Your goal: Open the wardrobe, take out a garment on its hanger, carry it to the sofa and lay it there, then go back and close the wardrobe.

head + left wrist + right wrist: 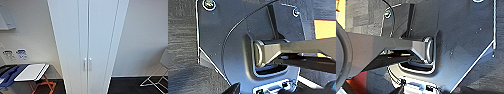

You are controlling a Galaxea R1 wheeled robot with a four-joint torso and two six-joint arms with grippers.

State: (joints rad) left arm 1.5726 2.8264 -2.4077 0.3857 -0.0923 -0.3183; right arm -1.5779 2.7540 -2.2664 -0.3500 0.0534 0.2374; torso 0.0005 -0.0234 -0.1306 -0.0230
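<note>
**While both doors stand closed: wardrobe dead ahead of the robot**

Seen from the head camera, the wardrobe [87,42] fills the middle of the field — a tall white cabinet whose long axis runs vertically, its two slim doors meeting at a central seam. Two small vertical handles [87,64] sit side by side at that seam, roughly centred between the arms, so neither arm looks clearly nearer. Dark floor [130,86] lies at the cabinet's foot, pale wall to either side. At lower left stands a folding table [31,72] on orange legs; at lower right, a white wire-frame chair [156,80]. Whether either claw is released or clenched cannot be told from the wrist views.
</note>
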